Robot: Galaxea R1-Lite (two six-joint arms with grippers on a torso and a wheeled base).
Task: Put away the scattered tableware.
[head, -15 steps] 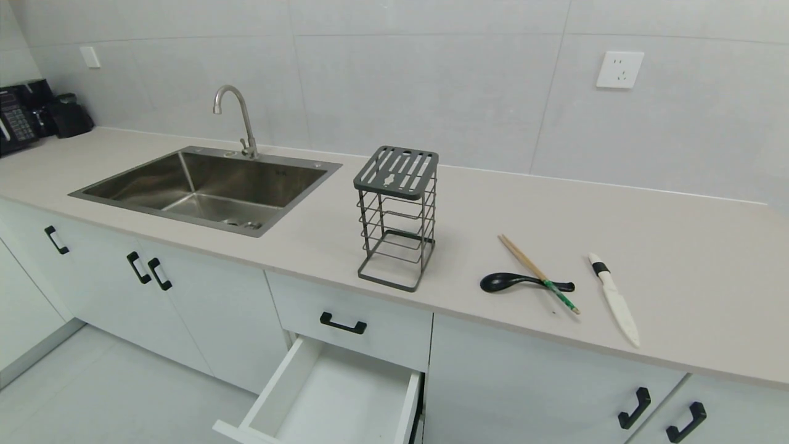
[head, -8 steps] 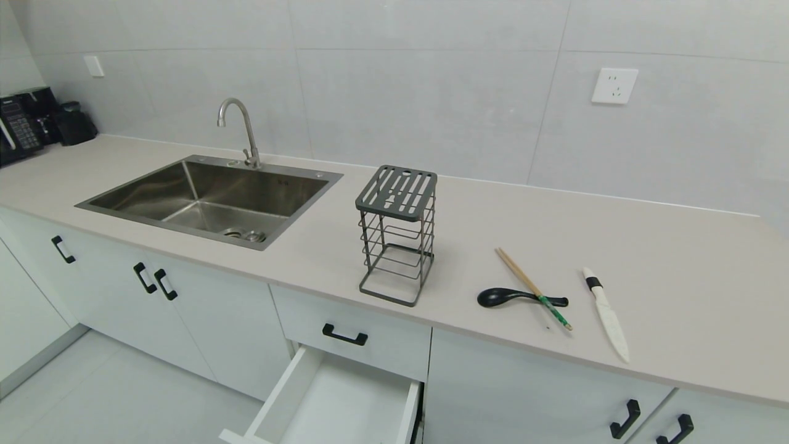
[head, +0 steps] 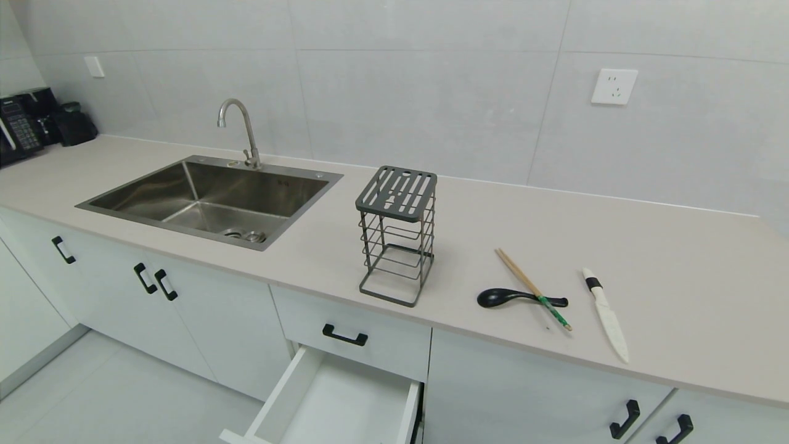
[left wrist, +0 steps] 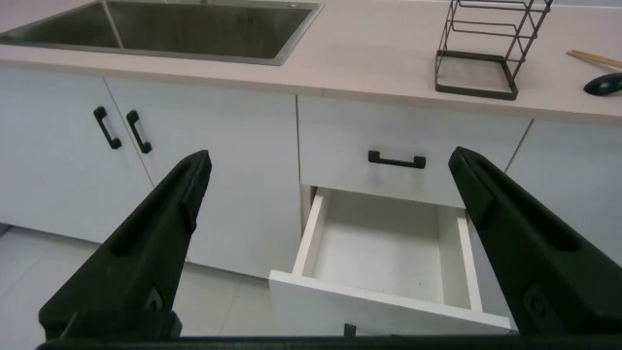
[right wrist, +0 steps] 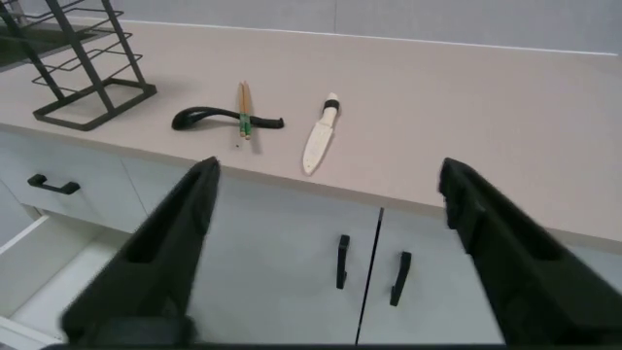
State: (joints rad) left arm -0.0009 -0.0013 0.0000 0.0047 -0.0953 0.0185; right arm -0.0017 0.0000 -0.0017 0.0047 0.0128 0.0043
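Head view, lower right of frame: black spoon (head: 518, 298), a pair of chopsticks (head: 533, 288) lying across its handle, and a white knife (head: 606, 313) near them toward the right edge, all loose on the counter (head: 678, 259). Centre of frame: wire rack (head: 396, 234), upright, nothing in it. Bottom centre: drawer (head: 333, 401) pulled open, its visible part bare. Upper left: sink (head: 209, 197). Left wrist view: left gripper (left wrist: 330, 253), jaws spread wide, nothing held, above counter height before the cupboards and facing the open drawer. Right wrist view: right gripper (right wrist: 330, 258), jaws likewise wide apart, nothing between them, above counter height, well apart from the spoon, chopsticks and knife. Progress, as judged: none of the three items stowed and no grasp begun. Each has yet to be picked up and put away, probably in the rack or the drawer.
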